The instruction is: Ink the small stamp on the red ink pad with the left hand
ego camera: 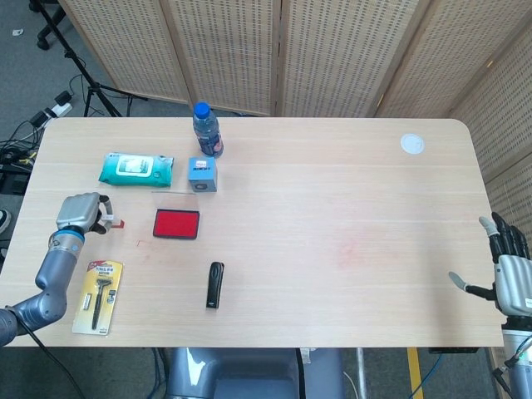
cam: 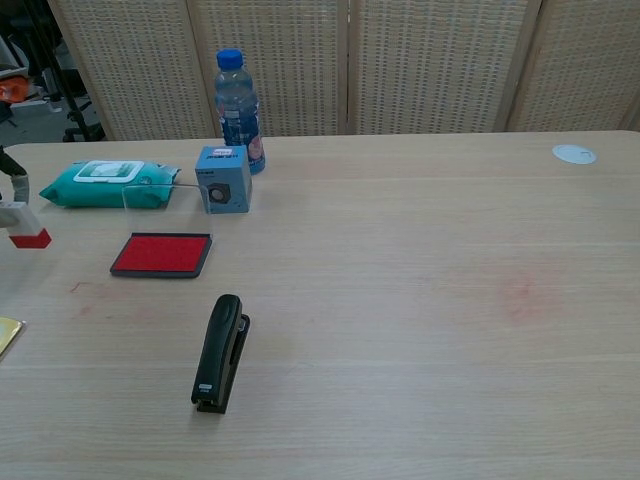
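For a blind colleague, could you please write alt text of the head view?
The robot's left hand holds the small stamp left of the red ink pad, apart from it. Nearby on the wooden table lie a wipes pack, water bottle, small blue box, black stapler and packaged razor.

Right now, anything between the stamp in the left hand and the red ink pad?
Nothing visible. The left hand holds the small stamp off to the left of the red ink pad, with only bare table between them. The wipes pack lies farther back, out of that line.
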Tool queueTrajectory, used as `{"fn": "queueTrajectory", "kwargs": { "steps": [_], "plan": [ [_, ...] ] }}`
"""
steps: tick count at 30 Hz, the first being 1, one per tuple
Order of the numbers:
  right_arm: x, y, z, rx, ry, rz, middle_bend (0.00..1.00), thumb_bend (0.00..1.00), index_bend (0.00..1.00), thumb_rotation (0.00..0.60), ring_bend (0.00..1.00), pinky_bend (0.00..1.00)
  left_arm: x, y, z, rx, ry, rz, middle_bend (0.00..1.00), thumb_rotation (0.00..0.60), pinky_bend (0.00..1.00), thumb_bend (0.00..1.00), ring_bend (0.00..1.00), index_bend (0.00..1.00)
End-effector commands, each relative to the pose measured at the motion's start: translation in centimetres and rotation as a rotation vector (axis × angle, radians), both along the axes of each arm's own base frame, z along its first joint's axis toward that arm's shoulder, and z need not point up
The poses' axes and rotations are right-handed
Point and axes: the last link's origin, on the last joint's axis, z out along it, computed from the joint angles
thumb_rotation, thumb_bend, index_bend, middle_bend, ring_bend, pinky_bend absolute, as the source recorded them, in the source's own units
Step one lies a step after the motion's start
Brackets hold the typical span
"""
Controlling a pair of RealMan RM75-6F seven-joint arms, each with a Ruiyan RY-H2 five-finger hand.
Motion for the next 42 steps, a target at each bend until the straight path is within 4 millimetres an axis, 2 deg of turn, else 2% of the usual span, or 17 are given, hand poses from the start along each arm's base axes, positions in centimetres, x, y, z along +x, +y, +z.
{"fn": "queueTrajectory", "kwargs": {
  "steps": [1,16,27,29,34,37,42],
  "plan": [
    [0.0,0.0,-0.1,0.004,0.003,0.001,0.0,0.0,0.0,0.6,0.0,0.0,-1.6,-0.3,-0.3,-0.015,-0.006,0.03,1.0,0.6,0.95,0.44,1.0,0.65],
    [0.1,0.2,-0.2,0.006,0.004,-0.001,0.0,0.0,0.0,0.6,0.0,0.0,-3.8,-0.2,-2.3,-0.022,-0.002,0.049,1.0,0.6,0.95,0.44,1.0,0.65],
    [0.0,0.1,-0.1,0.008,-0.002,-0.003,0.0,0.0,0.0,0.6,0.0,0.0,-4.1,0.0,-2.7,-0.018,0.015,0.036,1.0,0.6,0.95,0.44,1.0,0.64],
    [0.0,0.1,-0.1,0.007,-0.001,-0.003,0.0,0.0,0.0,0.6,0.0,0.0,-4.1,0.0,-2.8,-0.02,0.015,0.036,1.0,0.6,0.95,0.44,1.0,0.61],
    [0.0,0.1,0.0,0.005,-0.005,-0.004,0.0,0.0,0.0,0.6,0.0,0.0,-4.1,0.0,-2.7,-0.017,0.014,0.032,1.0,0.6,0.95,0.44,1.0,0.44],
    [0.0,0.1,0.0,0.006,-0.006,-0.004,0.0,0.0,0.0,0.6,0.0,0.0,-4.0,0.0,-2.5,-0.015,0.017,0.03,1.0,0.6,0.95,0.44,1.0,0.4],
    [0.0,0.1,0.0,0.006,-0.007,-0.005,0.0,0.0,0.0,0.6,0.0,0.0,-3.8,0.0,-2.5,-0.027,0.015,0.031,1.0,0.6,0.95,0.44,1.0,0.39]
  ]
}}
